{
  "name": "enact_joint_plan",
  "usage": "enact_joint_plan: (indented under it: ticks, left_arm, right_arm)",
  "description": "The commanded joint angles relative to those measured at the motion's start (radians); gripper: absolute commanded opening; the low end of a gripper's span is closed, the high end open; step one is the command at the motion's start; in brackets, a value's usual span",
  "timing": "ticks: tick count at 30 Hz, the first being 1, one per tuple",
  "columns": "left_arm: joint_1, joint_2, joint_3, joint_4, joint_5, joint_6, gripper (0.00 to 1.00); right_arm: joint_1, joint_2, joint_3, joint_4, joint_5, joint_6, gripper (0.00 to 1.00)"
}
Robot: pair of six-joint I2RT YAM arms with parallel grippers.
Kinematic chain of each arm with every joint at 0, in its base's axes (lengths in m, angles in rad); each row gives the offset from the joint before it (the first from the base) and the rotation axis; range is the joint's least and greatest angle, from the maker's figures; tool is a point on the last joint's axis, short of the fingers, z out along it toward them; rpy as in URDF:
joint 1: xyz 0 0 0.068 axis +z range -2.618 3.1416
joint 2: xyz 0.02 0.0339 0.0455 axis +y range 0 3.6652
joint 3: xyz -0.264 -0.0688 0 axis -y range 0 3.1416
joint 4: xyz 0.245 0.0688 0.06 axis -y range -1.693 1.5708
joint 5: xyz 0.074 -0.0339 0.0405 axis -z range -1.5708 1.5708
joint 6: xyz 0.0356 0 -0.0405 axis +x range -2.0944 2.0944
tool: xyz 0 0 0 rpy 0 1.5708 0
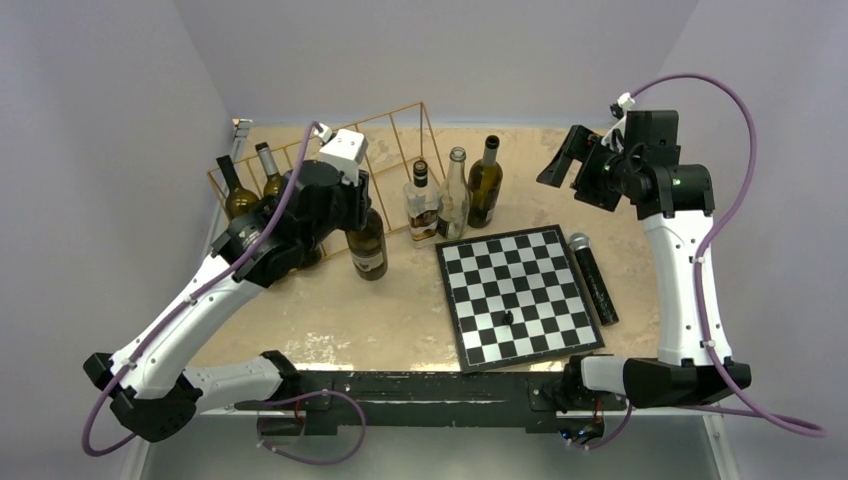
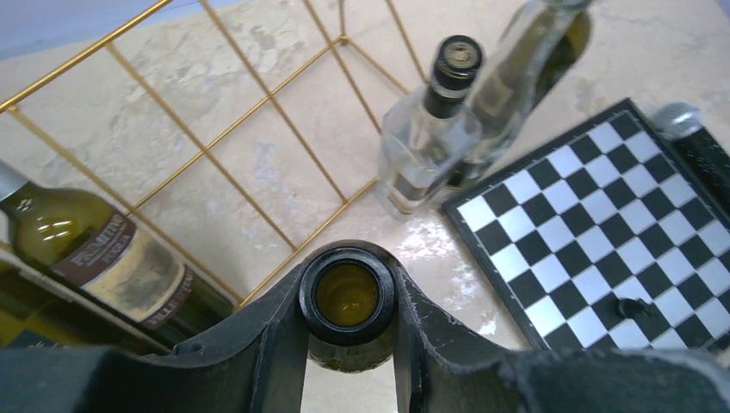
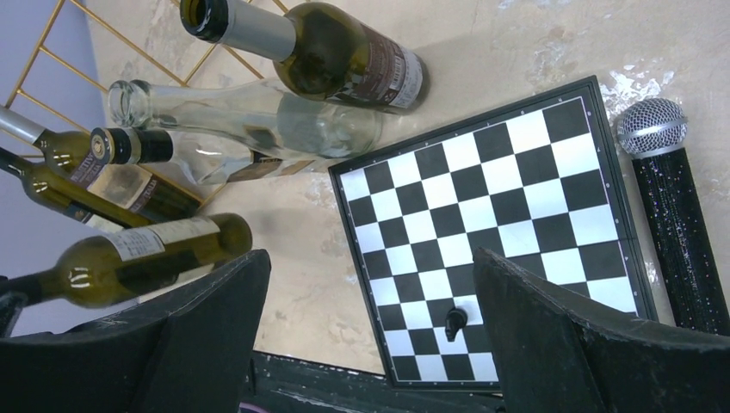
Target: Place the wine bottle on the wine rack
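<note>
Left pincer [image 2: 347, 288] is clamped round the neck of the wine bottle [image 1: 368, 248]. That bottle is held upright above the desk [image 1: 330, 310], left of centre in the top view, with its long axis vertical and its uncorked mouth pointing up. What is inside cannot be told. It is just in front of the wine rack [image 2: 343, 39], not in it. Two other bottles [image 1: 238, 195] rest in the rack's left slots. Right pincer [image 3: 370, 335], at upper right, gapes wide and holds nothing.

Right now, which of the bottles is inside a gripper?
The dark bottle in front of the wine rack: the left gripper clasps its neck. No gripper touches the others.
</note>
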Motion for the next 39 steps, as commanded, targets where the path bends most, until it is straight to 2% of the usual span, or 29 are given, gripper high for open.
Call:
enact_joint_plan:
  ticks: [1, 4, 7, 21, 32, 39]
  left_arm:
    - [0.108, 0.042, 0.164, -0.015, -0.007, -0.029, 0.00]
    - [0.209, 0.133, 0.340, -0.134, 0.037, -0.033, 0.00]
    - [0.226, 0.176, 0.407, -0.144, 0.021, -0.015, 0.00]
    - [0.327, 0.273, 0.475, -0.138, -0.009, -0.085, 0.00]
    - [0.434, 0.305, 0.426, -0.148, 0.072, -0.138, 0.00]
    - [0.440, 0.296, 0.377, -0.149, 0.110, -0.150, 0.00]
  right_arm:
    - [-0.005, -0.030, -0.014, 0.038, 0.007, -0.003, 0.92]
    - [-0.005, -0.034, -0.024, 0.052, -0.003, 0.003, 0.92]
    - [-0.005, -0.040, -0.022, 0.062, -0.023, 0.010, 0.92]
    - [-0.005, -0.067, -0.059, 0.139, -0.089, 0.059, 0.92]
    - [-0.005, -0.044, -0.063, 0.158, -0.116, 0.077, 0.92]
    - [-0.005, -0.033, -0.060, 0.160, -0.112, 0.077, 0.92]
